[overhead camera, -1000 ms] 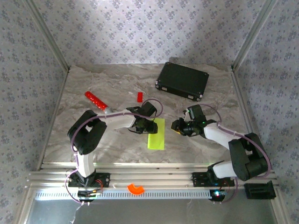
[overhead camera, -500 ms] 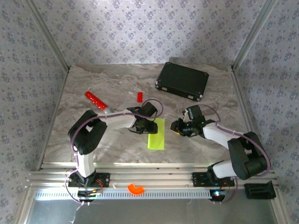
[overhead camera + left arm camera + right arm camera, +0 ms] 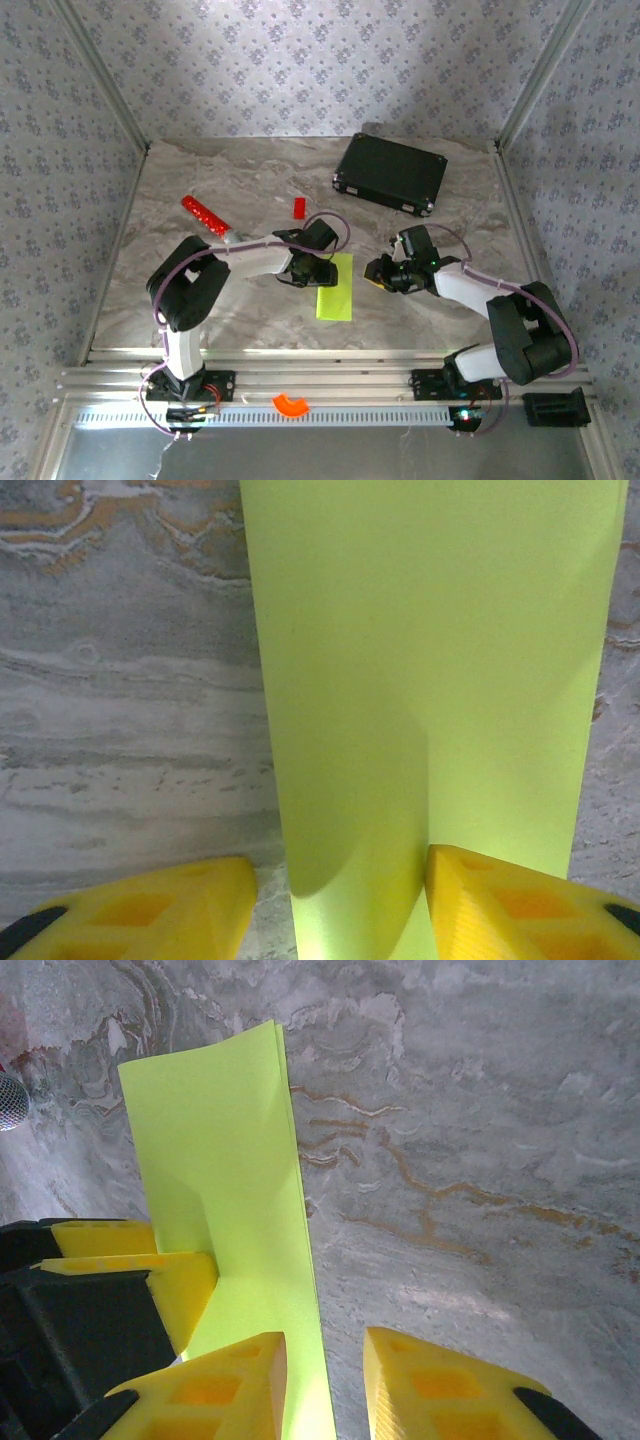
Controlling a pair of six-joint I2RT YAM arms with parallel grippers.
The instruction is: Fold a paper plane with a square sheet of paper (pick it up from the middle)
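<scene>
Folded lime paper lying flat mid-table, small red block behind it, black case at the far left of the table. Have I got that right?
Not quite. The black case sits at the far right of the table, not the far left; the top external view shows it. The rest holds: the folded lime paper lies flat mid-table with the small red block behind it.

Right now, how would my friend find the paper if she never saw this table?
Start at the grey marbled table and its big black case. Closer to the near edge than the case, around the table's middle, lies the folded sheet of paper. It is the only lime yellow-green thing; the stick and small block nearby are red.
</scene>
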